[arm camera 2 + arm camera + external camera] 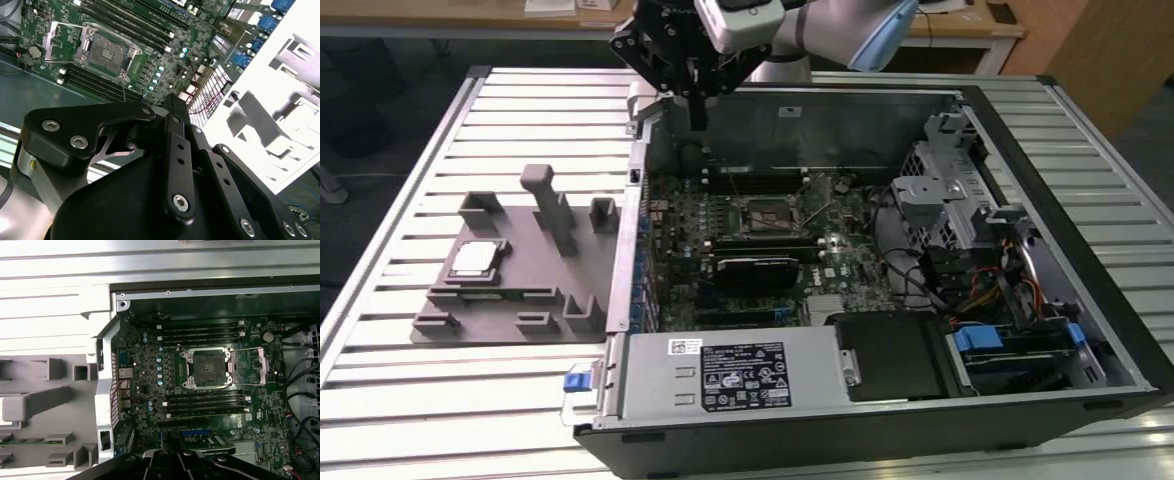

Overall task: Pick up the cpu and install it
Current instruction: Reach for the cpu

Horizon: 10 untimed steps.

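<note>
Metal glints off the cpu [474, 259], a small flat square with a bright silver top. It lies flat in the matte grey plastic tray [520, 295] on the ribbed counter [440, 420], just outside the open computer case [881, 100]. The black end effector [698, 118] hangs over the case's far wall, pinched closed on nothing. The chip sits well apart from it, toward the exterior view's left and nearer that camera. Being square, it offers no long axis. In the first wrist view the socket [207, 369] stands empty, its steel frame swung back.
</note>
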Motion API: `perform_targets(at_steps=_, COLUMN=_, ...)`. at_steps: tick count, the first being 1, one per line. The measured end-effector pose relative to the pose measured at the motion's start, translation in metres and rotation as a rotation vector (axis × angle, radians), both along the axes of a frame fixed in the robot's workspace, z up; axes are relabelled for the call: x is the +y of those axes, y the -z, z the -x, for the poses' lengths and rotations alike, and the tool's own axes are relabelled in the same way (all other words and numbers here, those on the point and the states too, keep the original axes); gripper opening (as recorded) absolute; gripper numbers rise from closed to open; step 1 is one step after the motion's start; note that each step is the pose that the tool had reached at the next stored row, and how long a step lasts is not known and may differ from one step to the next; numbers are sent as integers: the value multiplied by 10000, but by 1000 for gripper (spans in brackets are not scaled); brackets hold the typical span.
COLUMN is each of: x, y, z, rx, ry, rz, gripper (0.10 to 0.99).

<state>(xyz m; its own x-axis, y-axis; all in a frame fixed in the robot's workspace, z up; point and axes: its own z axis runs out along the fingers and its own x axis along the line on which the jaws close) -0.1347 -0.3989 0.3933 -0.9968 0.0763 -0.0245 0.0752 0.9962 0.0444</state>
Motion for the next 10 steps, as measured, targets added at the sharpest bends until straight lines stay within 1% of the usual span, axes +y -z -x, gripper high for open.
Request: perform_targets(at_steps=10, x=0, y=0, z=82, rx=0, ry=-1, rz=1, gripper=106)
